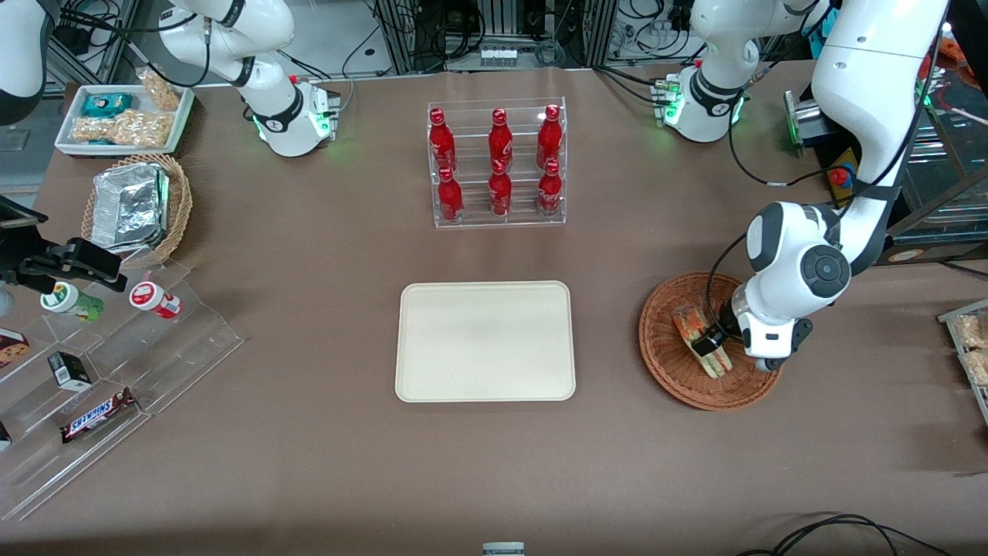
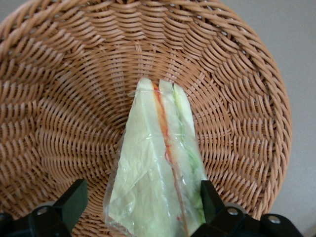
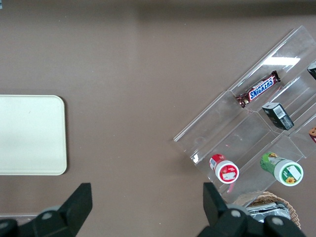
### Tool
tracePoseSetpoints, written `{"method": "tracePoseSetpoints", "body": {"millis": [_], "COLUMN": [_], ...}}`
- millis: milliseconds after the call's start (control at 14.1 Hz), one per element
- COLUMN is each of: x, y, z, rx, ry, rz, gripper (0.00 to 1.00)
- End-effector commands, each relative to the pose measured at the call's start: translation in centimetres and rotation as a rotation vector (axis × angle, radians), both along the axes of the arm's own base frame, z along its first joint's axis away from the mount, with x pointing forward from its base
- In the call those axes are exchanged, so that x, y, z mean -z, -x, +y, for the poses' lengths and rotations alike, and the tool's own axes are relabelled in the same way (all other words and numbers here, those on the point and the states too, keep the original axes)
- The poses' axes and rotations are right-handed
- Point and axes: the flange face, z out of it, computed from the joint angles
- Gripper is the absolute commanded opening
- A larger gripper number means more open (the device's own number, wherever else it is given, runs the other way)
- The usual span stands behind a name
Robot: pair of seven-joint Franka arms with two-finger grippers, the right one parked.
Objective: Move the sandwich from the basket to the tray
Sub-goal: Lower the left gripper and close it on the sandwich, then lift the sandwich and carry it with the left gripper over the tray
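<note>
The tool is lowered into the round reddish-brown wicker basket, its fingers spread wide around the clear-wrapped triangular sandwich, not yet clamped.

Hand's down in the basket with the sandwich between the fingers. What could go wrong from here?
1. The hand is open around the sandwich, and one finger touches the wrap while the other stands apart, so closing may push the wedge sideways.
2. The clear wrap looks loose and slick; the fingers might pinch film only and slip on lifting.
3. The basket is light wicker and may shift if the hand drags it.
</note>
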Motion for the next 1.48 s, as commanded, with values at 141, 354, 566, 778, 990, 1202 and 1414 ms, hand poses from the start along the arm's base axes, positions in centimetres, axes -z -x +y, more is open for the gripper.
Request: {"method": "tracePoseSetpoints", "body": {"millis": [141,354,566,778,990,1202,1414], "x": [0.8,-0.4,-1.9,-5.7,-9.8,-13.0,-13.8], "y": [-0.3,-1.0,-1.7,-2.4,-2.4,-2.1,-0.5], "z": [-0.2,0.0,0.1,-0.1,-2.1,-8.5,-15.3], "rx": [-0.072,-0.123,-0.12,-0.087,-0.047,0.086,0.231], "ry": [0.008,0.008,0.004,-0.023,-0.031,0.004,0.033], "rz": [0.012,-0.002,-0.001,0.039,0.073,0.06,0.038], "gripper": [0.44,0.06,0.04,0.04,0.04,0.04,0.04]}}
